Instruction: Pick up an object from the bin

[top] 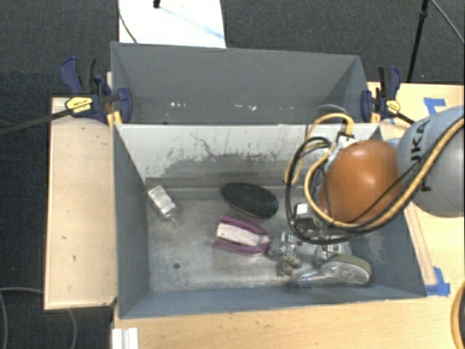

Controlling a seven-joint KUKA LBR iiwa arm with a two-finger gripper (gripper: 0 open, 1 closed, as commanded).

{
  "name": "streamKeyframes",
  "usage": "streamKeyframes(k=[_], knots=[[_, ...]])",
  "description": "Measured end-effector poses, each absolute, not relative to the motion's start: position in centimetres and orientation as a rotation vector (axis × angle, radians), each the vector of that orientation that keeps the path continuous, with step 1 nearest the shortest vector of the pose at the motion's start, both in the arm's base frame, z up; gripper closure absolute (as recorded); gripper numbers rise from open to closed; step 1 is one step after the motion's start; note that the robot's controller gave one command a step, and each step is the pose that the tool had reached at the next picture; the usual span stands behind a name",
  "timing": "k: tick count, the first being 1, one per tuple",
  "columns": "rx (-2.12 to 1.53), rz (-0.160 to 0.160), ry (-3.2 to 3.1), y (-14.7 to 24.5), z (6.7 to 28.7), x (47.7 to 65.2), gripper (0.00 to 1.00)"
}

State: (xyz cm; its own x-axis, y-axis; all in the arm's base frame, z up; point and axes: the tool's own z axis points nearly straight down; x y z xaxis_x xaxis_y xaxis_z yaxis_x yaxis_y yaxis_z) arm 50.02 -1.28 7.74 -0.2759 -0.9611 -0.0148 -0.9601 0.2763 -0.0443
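My gripper [311, 247] hangs low over the bin's front right part, below the orange cover. Right under it, by the front wall, lies a silvery grey elongated thing [338, 272] with a rounded right end. A small dark knobbly piece [285, 265] touches that thing's left end. Left of the gripper lies a purple and white flat object [240, 236]. Behind that object rests a black oval thing [250, 199]. Whether the gripper touches the silvery thing I cannot make out.
A small clear block [161, 201] sits alone at the bin's left, near the back wall's foot. The arm with its cables and orange cover covers the bin's right side. The front wall stands close in front of the silvery thing.
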Motion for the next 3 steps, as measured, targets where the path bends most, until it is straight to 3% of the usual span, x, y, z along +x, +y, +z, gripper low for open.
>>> streamKeyframes(k=[1, 2, 3], knots=[[-2.167, -0.037, 2.235, -0.1, 7.6, 49.0, 0.0], [-2.169, -0.015, 2.25, 0.1, 7.4, 48.3, 1.0], [-2.172, -0.008, 2.26, 0.2, 17.2, 48.6, 1.0]])
